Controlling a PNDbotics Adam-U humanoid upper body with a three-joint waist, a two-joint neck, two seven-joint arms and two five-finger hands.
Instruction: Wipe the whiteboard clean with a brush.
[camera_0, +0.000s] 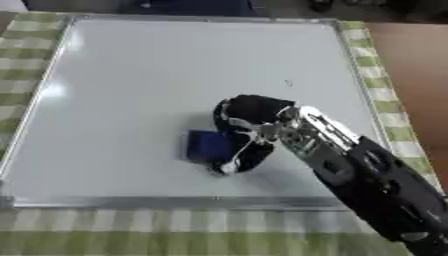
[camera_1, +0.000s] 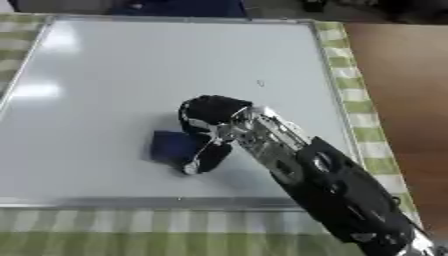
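1. Right hand (camera_0: 249, 125) comes in from the lower right on a black and silver arm and sits over the lower middle of the whiteboard; its fingers are curled down around the right end of the blue brush, thumb side toward the near edge
2. Blue brush (camera_0: 208, 145), a dark blue block, lies flat on the board surface, its left part showing clear of the hand, its right part hidden under the fingers
3. Whiteboard (camera_0: 157, 75) lies flat with a silver frame, filling most of the view; its surface reads white with pale glare patches along the left side
4. Small dark mark (camera_0: 289, 83) shows on the board up and to the right of the hand, well apart from the brush; its shape cannot be made out
5. Green and white checked cloth (camera_0: 131, 230) lies under the board, showing as a band along the near, left and right edges
6. Brown table surface (camera_1: 402, 75) shows beyond the cloth on the right
7. Left hand shows in neither view
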